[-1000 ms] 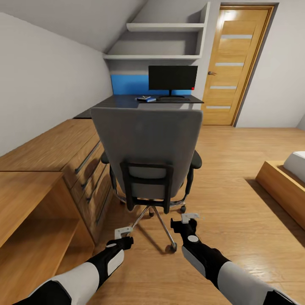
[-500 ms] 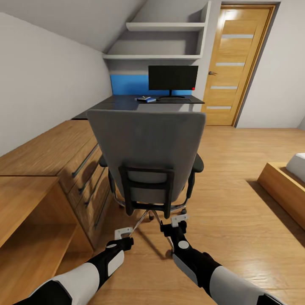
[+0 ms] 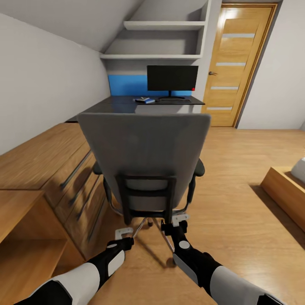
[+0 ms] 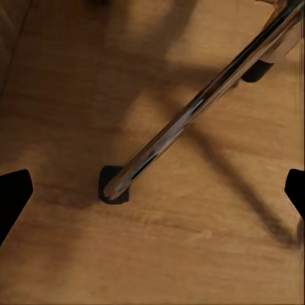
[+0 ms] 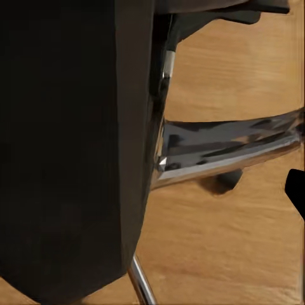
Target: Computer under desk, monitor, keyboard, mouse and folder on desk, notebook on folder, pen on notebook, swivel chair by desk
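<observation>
So the swivel chair [image 3: 146, 163] was parked right in front of the robot, tall grey back facing it, between the robot and the desk [image 3: 127, 104]. Its back stood upright, running straight up from the black frame low down. The right gripper [image 3: 179, 222] sat just beside that lower frame, close to where the chrome base legs start. The left gripper [image 3: 124, 233] was near the chair too but further off it, hovering over one chrome leg and its caster rather than the back. So the right arm was the nearer one for any push or grab, I'd say.

Left fingers looked spread wide, with nothing between them but floor and that leg. The right ones seemed spread as well, though the wrist shot is mostly dark chair, so honestly can't tell for sure.

Beyond the chair, the monitor [image 3: 172, 79] stood on the desk with the keyboard [image 3: 173, 100] in front of it and something blue, probably the folder [image 3: 144, 100], just beside the keyboard.
</observation>
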